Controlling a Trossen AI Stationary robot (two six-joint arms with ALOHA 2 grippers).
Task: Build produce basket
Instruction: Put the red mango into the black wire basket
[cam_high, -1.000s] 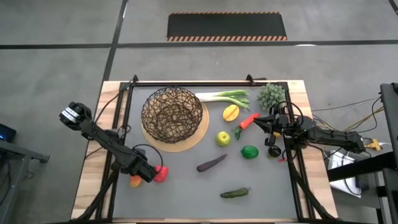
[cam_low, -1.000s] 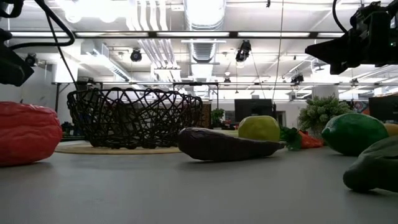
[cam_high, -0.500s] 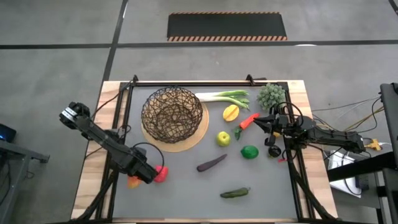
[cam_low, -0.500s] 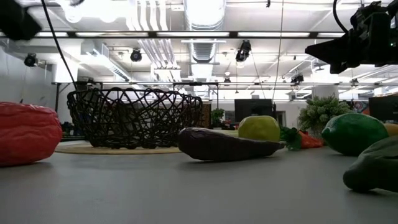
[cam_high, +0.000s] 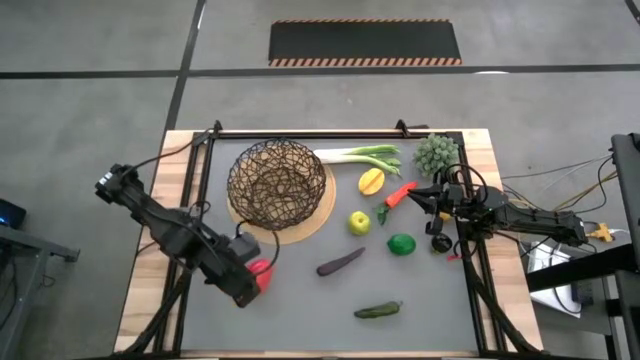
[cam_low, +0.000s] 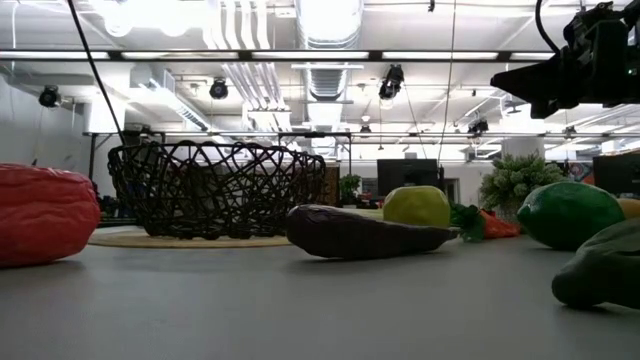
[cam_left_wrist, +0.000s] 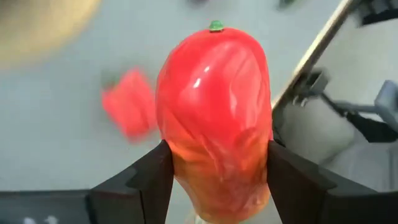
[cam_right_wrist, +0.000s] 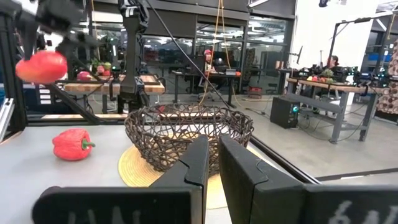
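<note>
Red-orange mango lifted in left claw (cam_left_wrist: 214, 165), basket empty.
Glossy red-orange mango (cam_left_wrist: 214, 118) clamped between both fingers, green stem tip outward, lower end cut off; in high view mostly hidden under the claw, at 7 o'clock from wire basket (cam_high: 278, 182). Red pepper (cam_right_wrist: 73, 144) on grey bench (cam_high: 420, 300). Right claw (cam_high: 413, 197) pinched shut, empty, at 3 o'clock.

High view straight down over the whole bench (cam_high: 300, 320) | low view at bench level, looking across past the basket (cam_low: 215, 190) into the room | left wrist close on a red-orange mango (cam_left_wrist: 214, 118) | right wrist faces the basket (cam_right_wrist: 189, 140) | all but left wrist share the basket
</note>
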